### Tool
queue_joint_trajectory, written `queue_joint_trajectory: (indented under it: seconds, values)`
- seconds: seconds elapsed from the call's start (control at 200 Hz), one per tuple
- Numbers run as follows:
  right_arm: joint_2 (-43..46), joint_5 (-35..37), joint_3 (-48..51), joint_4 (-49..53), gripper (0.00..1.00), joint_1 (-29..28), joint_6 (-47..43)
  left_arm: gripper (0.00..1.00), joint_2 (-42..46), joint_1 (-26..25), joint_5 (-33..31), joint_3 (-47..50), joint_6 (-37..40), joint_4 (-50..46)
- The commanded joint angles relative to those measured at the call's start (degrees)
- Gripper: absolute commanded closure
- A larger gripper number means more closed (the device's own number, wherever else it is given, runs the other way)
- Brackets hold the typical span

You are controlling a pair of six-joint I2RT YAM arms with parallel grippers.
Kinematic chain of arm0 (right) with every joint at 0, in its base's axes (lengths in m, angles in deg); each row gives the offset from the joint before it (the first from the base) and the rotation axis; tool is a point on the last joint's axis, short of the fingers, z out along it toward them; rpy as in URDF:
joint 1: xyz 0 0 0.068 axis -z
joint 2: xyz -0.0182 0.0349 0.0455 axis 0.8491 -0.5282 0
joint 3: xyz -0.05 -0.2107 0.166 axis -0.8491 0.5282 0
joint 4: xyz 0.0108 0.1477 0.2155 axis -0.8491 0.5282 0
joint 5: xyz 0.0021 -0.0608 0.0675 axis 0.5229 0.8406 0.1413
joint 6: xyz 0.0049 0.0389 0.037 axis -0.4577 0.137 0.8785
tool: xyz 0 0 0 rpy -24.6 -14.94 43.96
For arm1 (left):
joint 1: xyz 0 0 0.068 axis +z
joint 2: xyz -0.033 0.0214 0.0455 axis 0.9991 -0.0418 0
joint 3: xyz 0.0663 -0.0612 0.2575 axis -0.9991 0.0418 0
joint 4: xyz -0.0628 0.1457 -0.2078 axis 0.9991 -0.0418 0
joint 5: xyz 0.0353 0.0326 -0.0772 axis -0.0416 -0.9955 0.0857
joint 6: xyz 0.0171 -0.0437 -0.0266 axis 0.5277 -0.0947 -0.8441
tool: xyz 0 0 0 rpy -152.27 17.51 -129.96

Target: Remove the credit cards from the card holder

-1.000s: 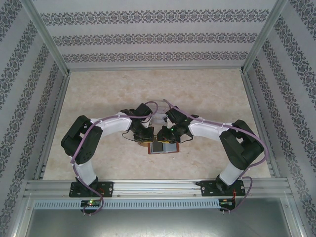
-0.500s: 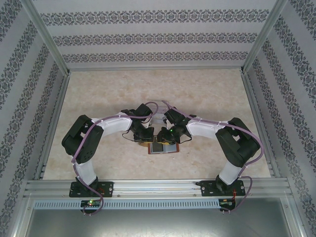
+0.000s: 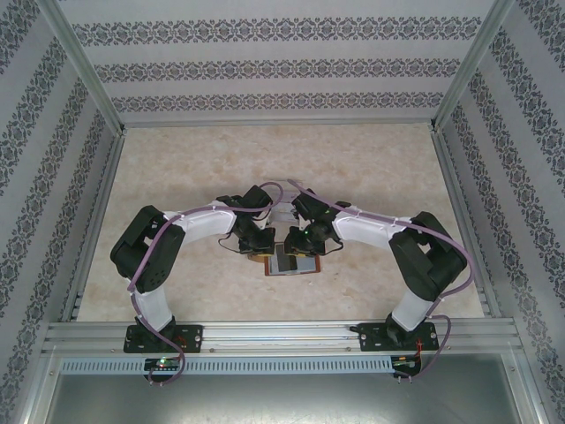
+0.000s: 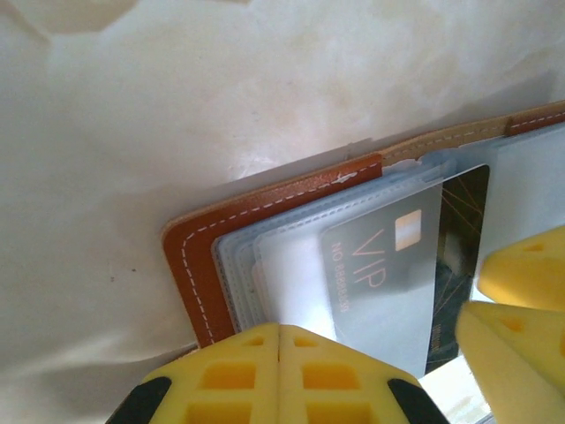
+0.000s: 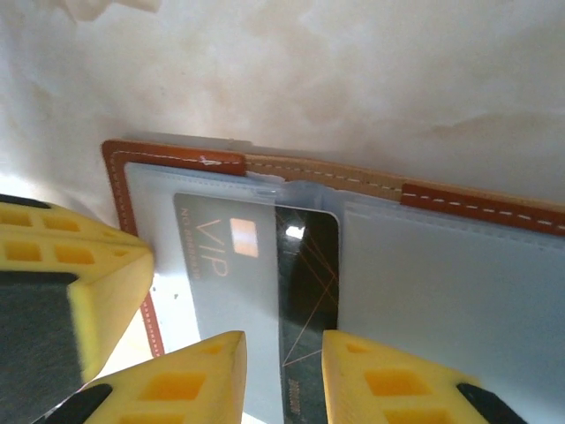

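Note:
The card holder [image 3: 291, 269] lies open on the table, reddish-brown leather [image 4: 199, 265] with clear pockets [image 5: 441, 283]. A dark credit card [image 5: 305, 265] marked VIP sits half under a frosted pocket of the left leaf, its black part [image 4: 459, 221] bare. My left gripper [image 4: 280, 331] is shut, its tip on the left edge of the left leaf's pockets, nothing between its fingers. My right gripper [image 5: 282, 375] stands slightly open above the card's middle, one finger on each side of the bare black strip. Both grippers meet over the wallet, left [image 3: 263, 247] and right [image 3: 302, 246].
The wallet lies on a pale marbled tabletop [image 3: 371, 177] with patterned walls on three sides and a metal rail [image 3: 282, 334] at the near edge. The left gripper's yellow fingers [image 5: 71, 265] crowd the right wrist view; the right gripper's fingers [image 4: 521, 274] stand close beside the left.
The right arm's elbow has shifted slightly. The grippers and the wallet stay where they were.

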Motion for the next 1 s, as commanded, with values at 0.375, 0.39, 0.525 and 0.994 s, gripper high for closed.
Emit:
queue_joint_trajectory:
  seconds: [0.375,0.39,0.525,0.994]
  values:
    - [2.1,-4.2,2.9,-4.0,0.71,2.3,0.3,0.95,0.6,-2.0,2.1,-2.8,0.1,-2.4]
    - [1.9,-4.3,2.9,-4.1,0.71,2.3,0.3,0.95,0.6,-2.1,2.2,-2.9,0.1,-2.3]
    - [0.9,-5.0,3.1,-4.8,0.71,2.5,0.1,0.95,-0.1,-2.8,3.2,-3.6,-0.6,-1.7]
    - [-1.6,-2.0,3.2,-3.1,0.67,2.7,-1.6,0.96,-4.7,-2.9,2.1,-3.9,1.1,-3.6]
